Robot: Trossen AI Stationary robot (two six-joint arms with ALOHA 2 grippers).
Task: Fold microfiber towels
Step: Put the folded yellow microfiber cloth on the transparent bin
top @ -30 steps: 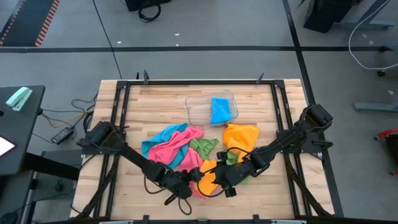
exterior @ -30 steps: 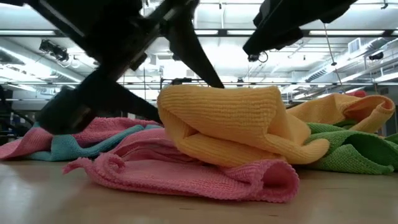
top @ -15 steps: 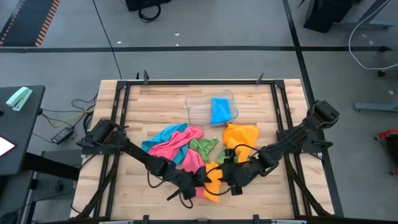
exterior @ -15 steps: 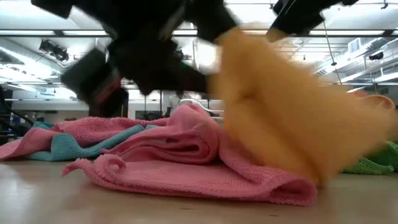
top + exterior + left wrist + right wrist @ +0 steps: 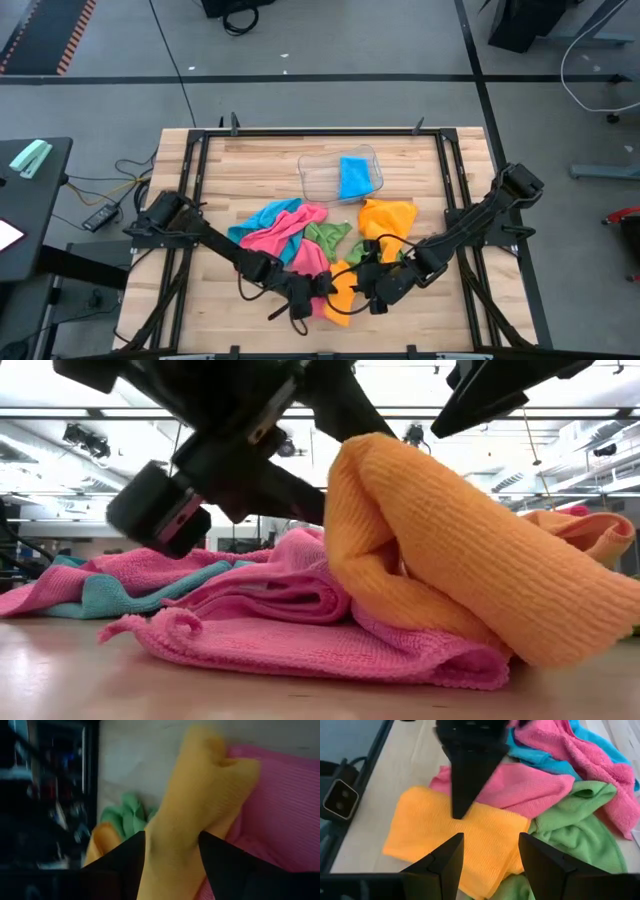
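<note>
Down at the near edge of the wooden table (image 5: 250, 170) both arms are crowded over one orange towel (image 5: 342, 293), which lies against the front of the towel pile. The left gripper (image 5: 322, 290) is at the towel's left side, and its wrist view puts the orange cloth right between the two dark fingers (image 5: 125, 862), so the jaws stand part-way apart with the towel's edge in between them. In the low view that orange towel (image 5: 450, 560) rises in a thick rounded fold above a pink towel (image 5: 300, 630) spread flat beneath it, with the left arm's dark body looming just to its left. The right gripper (image 5: 372, 291) hovers just beside the towel's right side; its wrist view shows its fingers (image 5: 447, 862) spread apart over the orange cloth with nothing between them, and the other arm's dark finger pointing down onto the towel's far edge. Behind, the pile holds a second pink towel (image 5: 280, 235) tangled with a blue towel (image 5: 262, 218), a green towel (image 5: 328, 238) in the middle, and another orange towel (image 5: 388, 220) to the right. Farther back sits a clear plastic tray (image 5: 318, 178) with a folded blue towel (image 5: 354, 177) lying inside it.
</note>
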